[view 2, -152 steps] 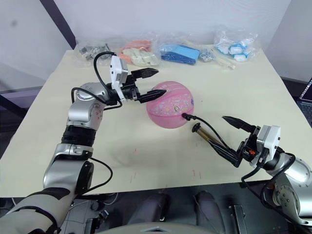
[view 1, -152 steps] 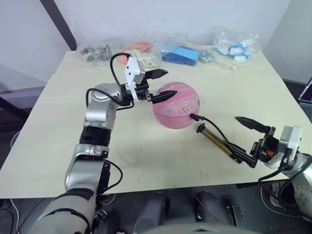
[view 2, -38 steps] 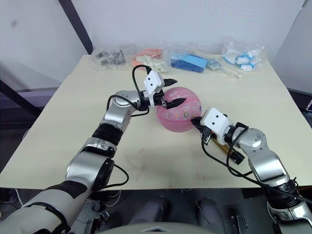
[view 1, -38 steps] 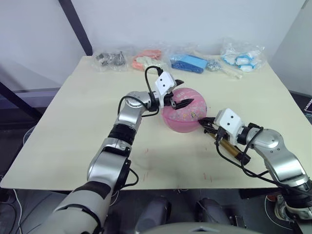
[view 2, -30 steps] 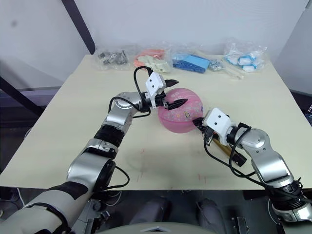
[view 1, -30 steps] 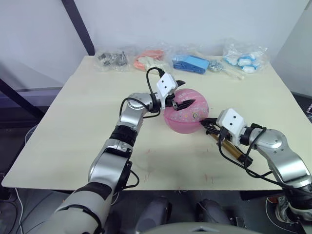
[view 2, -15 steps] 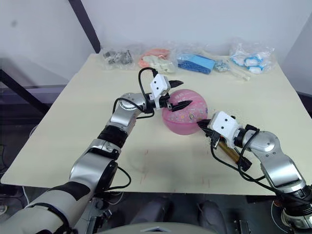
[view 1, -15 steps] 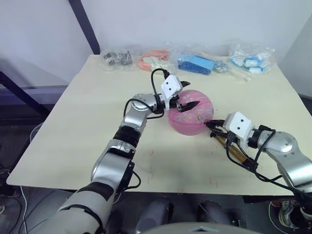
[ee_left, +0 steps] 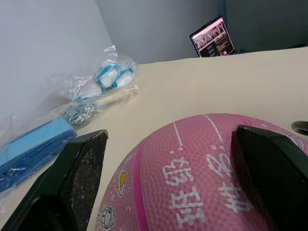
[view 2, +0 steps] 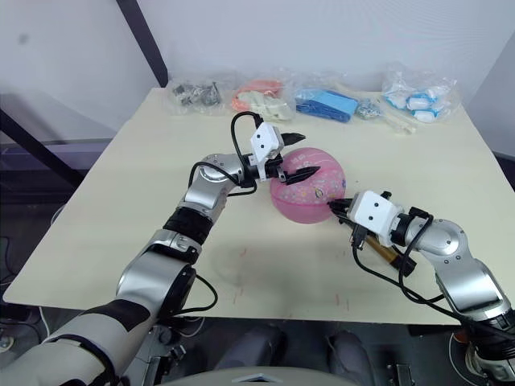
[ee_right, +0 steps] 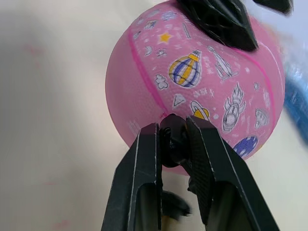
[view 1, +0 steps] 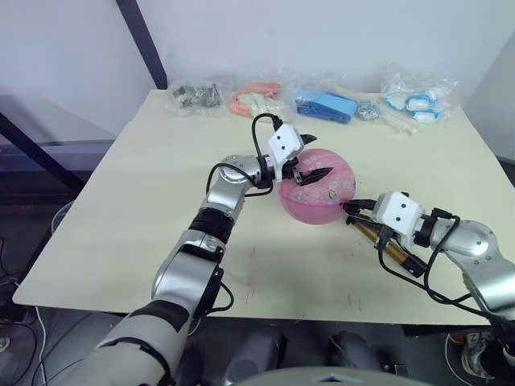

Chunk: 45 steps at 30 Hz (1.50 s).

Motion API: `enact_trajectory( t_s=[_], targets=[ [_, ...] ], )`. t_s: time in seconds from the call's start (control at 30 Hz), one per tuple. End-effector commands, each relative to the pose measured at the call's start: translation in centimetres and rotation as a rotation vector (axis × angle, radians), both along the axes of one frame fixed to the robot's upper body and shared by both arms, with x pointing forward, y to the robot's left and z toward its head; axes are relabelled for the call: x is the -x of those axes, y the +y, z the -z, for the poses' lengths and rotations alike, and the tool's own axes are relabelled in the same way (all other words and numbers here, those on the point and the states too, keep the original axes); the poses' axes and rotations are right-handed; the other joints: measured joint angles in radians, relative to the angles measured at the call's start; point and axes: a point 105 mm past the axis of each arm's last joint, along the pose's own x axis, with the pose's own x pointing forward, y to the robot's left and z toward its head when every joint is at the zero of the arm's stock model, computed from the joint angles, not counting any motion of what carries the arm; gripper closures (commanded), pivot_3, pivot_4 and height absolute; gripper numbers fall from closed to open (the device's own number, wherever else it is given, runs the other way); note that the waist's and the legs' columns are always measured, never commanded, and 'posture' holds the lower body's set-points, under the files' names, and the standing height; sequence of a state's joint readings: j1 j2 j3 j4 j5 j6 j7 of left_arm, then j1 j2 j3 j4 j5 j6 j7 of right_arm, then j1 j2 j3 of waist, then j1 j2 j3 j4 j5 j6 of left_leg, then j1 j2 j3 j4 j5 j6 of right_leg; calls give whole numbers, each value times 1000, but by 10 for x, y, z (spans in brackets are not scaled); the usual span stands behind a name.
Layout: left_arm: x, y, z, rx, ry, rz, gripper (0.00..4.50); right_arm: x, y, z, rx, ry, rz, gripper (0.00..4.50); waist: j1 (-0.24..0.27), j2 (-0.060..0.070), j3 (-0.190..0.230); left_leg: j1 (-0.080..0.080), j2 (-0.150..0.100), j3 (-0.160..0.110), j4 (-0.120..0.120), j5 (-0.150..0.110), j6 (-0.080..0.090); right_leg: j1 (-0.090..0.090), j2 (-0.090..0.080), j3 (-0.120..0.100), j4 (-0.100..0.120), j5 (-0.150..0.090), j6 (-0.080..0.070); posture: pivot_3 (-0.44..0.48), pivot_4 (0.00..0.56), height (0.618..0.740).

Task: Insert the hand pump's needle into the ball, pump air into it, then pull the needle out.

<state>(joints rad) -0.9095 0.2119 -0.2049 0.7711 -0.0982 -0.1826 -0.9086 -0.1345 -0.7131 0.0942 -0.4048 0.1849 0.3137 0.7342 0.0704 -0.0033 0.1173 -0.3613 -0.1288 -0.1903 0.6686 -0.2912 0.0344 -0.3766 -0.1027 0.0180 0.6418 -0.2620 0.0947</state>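
On the cream table (view 1: pixel 145 193), the right gripper (ee_right: pixel 172 144) pinches the needle's small black fitting (ee_right: pixel 172 142) against the light, springy pink rubber ball (view 1: pixel 318 186), which the spread left gripper (view 1: pixel 306 165) steadies.

The pink rubber ball (view 1: pixel 319 187) sat near the middle of the pale tabletop (view 1: pixel 145 201). The slim bronze-gold hand pump (view 1: pixel 389 247) lay on the table just right of it, toward the front edge. Four clear plastic bags (view 1: pixel 326 105) of small items lined the far edge, behind the ball.
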Motion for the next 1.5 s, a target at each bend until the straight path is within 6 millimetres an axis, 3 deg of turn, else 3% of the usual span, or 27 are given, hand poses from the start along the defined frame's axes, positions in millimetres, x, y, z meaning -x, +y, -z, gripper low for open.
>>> enact_trajectory(
  t_s=[0.03,0.87,0.93,1.0,1.17,1.5],
  targets=[
    [11,64,123,-292,364,-193,0,8,-9,-24,-65,-16,41,4196,2,0,0,0,0,0,0,0,0,0,0,0,0,0,0,0,150,740],
    [12,68,127,-299,367,-208,0,23,-32,-19,-52,-35,79,4196,28,0,-1,-1,-4,0,0,-3,5,1,-4,0,-2,-3,4,0,150,740],
    [11,68,127,-299,366,-211,0,24,-34,-20,-49,-38,79,4196,14,-7,-6,0,-4,0,0,-3,5,1,-3,1,-3,-3,4,0,150,740],
    [11,69,127,-298,366,-216,0,25,-35,-19,-48,-38,78,4196,-17,-12,-9,4,-4,0,-1,-3,5,1,-2,3,-1,-3,5,0,150,740],
    [10,69,127,-297,365,-214,0,25,-36,-22,-64,-49,80,4196,-55,-9,-5,25,0,-3,-9,-9,4,23,-3,7,0,-8,7,0,150,740],
    [8,64,117,-233,359,-203,0,12,-47,-7,-141,-5,216,4196,-55,-3,-7,35,9,-3,-21,-4,-5,25,0,3,1,-7,9,0,150,740]
  ],
)
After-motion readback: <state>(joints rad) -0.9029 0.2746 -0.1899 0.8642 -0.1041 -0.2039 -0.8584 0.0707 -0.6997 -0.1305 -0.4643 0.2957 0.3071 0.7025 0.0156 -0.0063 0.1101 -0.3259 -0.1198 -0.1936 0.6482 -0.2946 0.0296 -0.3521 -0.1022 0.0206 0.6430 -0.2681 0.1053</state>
